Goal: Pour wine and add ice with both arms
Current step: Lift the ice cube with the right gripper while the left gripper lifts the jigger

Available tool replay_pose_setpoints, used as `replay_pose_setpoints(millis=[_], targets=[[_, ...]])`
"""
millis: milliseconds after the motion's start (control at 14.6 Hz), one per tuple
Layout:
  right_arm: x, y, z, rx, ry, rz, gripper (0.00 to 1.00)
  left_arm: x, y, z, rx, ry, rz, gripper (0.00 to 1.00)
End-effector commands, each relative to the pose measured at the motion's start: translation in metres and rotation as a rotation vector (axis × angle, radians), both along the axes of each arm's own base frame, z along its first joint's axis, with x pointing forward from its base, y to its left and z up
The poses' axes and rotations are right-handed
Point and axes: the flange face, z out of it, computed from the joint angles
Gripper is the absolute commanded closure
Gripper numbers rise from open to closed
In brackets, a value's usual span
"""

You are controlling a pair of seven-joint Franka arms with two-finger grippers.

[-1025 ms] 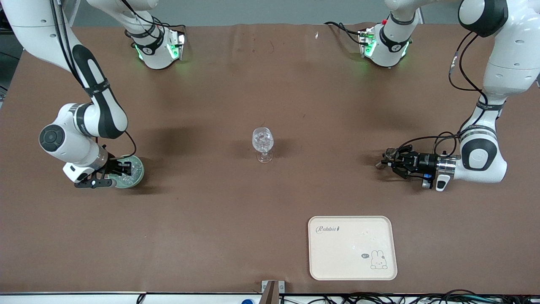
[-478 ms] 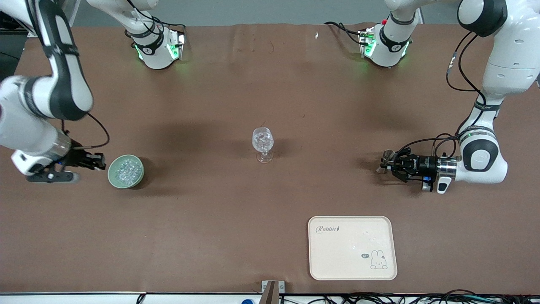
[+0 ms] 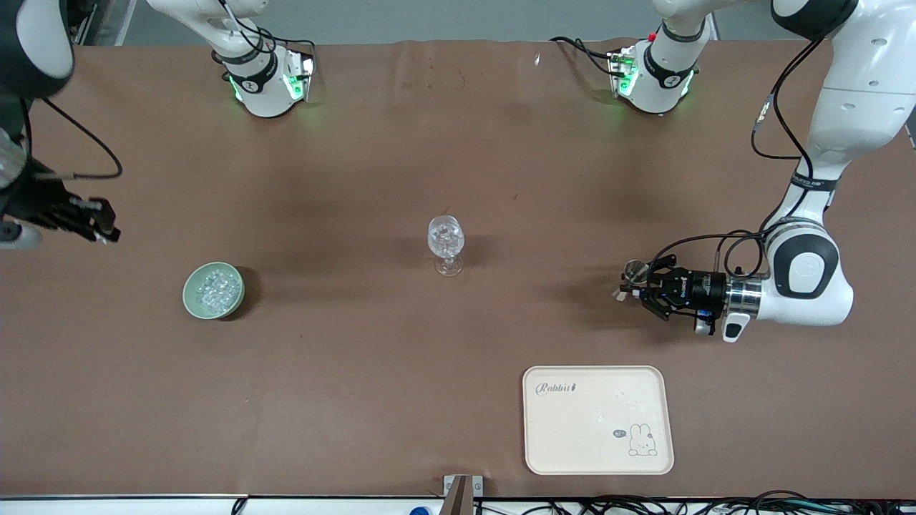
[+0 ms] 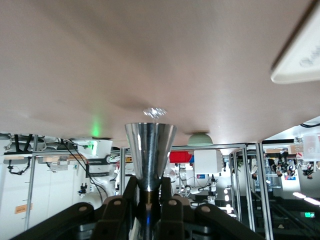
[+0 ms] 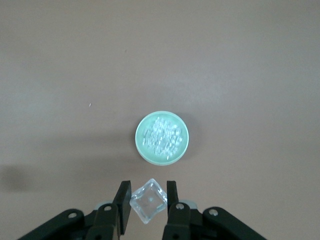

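Right gripper (image 5: 148, 202): we see it raised over the right arm's end of the table, clenched on one clear ice cube (image 5: 148, 200) pinched between its two black fingers (image 5: 123, 200). In the front view it (image 3: 100, 223) shows at the edge of the picture, above bare tablecloth.

Bowl (image 3: 213, 290): pale green, standing on the brown table (image 3: 372, 336) toward the right arm's end. We see it heaped with small glittering ice (image 3: 215, 287). In the right wrist view the bowl (image 5: 162, 137) lies beyond the held cube and apart from it.

Glass (image 3: 446, 244): a stemmed wine glass standing upright near the middle of the table, with clear chunks showing in its cup. It sits well apart from the bowl.

Left gripper (image 3: 633, 285): low over the table toward the left arm's end, turned sideways so it points toward the glass. We see it grasping a small metal cup (image 4: 150, 155) by the narrow base, the wide mouth facing away from the wrist.

Tray (image 3: 598, 420): cream, rounded corners, a rabbit drawing on it. It lies nearer to the front camera than the left gripper.
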Motion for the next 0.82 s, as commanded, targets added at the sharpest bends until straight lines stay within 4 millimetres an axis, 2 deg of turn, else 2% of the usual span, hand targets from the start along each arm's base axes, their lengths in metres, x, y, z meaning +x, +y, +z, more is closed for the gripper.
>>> replay_pose_setpoints(millis=[0,205,342,547,752], targets=[[-0.028,0.013,0.027,-0.005,0.016,0.0,1.0,0.005,-0.03,0.04,0.038,0.028,0.055,0.99],[-0.03,0.012,0.064,-0.006,0.011,-0.001,1.0,0.006,-0.076,0.065,0.084,0.032,0.064,1.0],[-0.025,0.01,0.075,-0.007,-0.007,-0.004,1.0,0.005,-0.105,0.079,0.116,0.016,0.07,1.0],[-0.012,0.011,0.067,-0.006,0.016,-0.001,1.0,-0.006,-0.161,0.105,0.177,0.012,0.072,1.0],[-0.012,0.014,0.054,-0.003,0.045,0.004,1.0,-0.018,-0.194,0.127,0.235,0.005,0.051,1.0]])
